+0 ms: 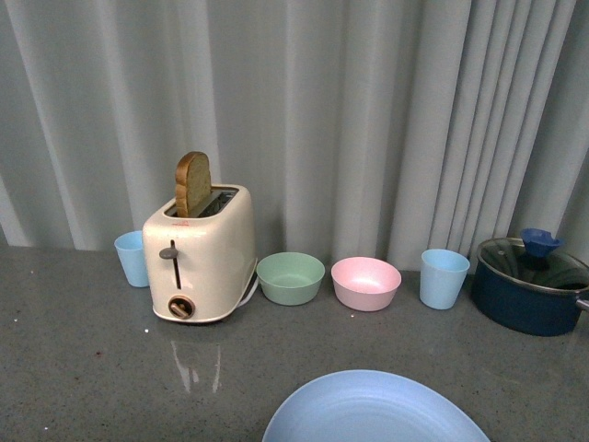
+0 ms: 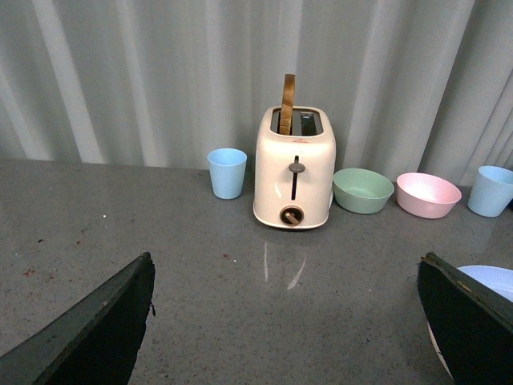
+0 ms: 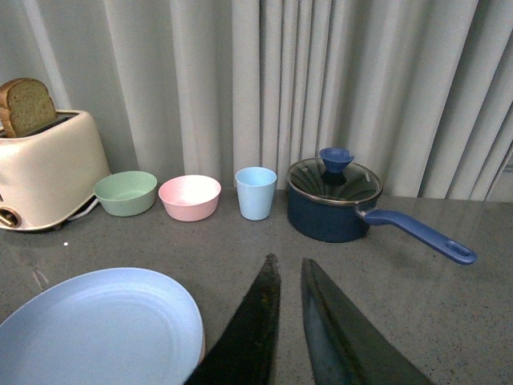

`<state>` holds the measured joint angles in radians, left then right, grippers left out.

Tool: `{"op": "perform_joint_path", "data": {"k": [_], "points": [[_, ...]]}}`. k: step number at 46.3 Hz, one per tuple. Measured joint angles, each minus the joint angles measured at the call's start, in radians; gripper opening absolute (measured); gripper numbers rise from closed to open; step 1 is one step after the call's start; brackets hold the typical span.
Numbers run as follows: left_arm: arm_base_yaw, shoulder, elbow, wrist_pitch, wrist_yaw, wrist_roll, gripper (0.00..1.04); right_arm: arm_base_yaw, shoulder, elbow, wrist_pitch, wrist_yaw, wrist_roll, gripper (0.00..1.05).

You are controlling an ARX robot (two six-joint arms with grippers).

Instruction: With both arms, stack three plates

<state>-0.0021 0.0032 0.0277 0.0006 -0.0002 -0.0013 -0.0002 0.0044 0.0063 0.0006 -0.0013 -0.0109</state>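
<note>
A light blue plate (image 1: 373, 410) lies at the near edge of the grey counter, cut off by the bottom of the front view. In the right wrist view the same plate (image 3: 96, 329) lies just beside my right gripper (image 3: 288, 261), which is shut with nothing between its fingers. A thin pinkish rim (image 3: 202, 346) peeks out under the blue plate's edge. My left gripper (image 2: 284, 257) is open wide over bare counter, and a sliver of the blue plate (image 2: 490, 281) shows behind one of its fingers (image 2: 469, 321). No cream-beige plate is in view. Neither arm shows in the front view.
Along the curtain stand a blue cup (image 1: 132, 258), a cream toaster (image 1: 198, 253) with a bread slice (image 1: 192, 184), a green bowl (image 1: 291, 277), a pink bowl (image 1: 365, 282), another blue cup (image 1: 444, 277) and a dark blue lidded pot (image 1: 532, 284) with a long handle (image 3: 421, 235).
</note>
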Motion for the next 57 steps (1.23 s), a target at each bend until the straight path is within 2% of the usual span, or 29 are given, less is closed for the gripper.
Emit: {"op": "perform_joint_path", "data": {"k": [3, 5, 16, 22, 57], "points": [[0.000, 0.000, 0.000, 0.000, 0.000, 0.000, 0.98, 0.000, 0.000, 0.000, 0.000, 0.000, 0.000, 0.24], [0.000, 0.000, 0.000, 0.000, 0.000, 0.000, 0.98, 0.000, 0.000, 0.000, 0.000, 0.000, 0.000, 0.35], [0.000, 0.000, 0.000, 0.000, 0.000, 0.000, 0.98, 0.000, 0.000, 0.000, 0.000, 0.000, 0.000, 0.70], [0.000, 0.000, 0.000, 0.000, 0.000, 0.000, 0.98, 0.000, 0.000, 0.000, 0.000, 0.000, 0.000, 0.98], [0.000, 0.000, 0.000, 0.000, 0.000, 0.000, 0.98, 0.000, 0.000, 0.000, 0.000, 0.000, 0.001, 0.97]]}}
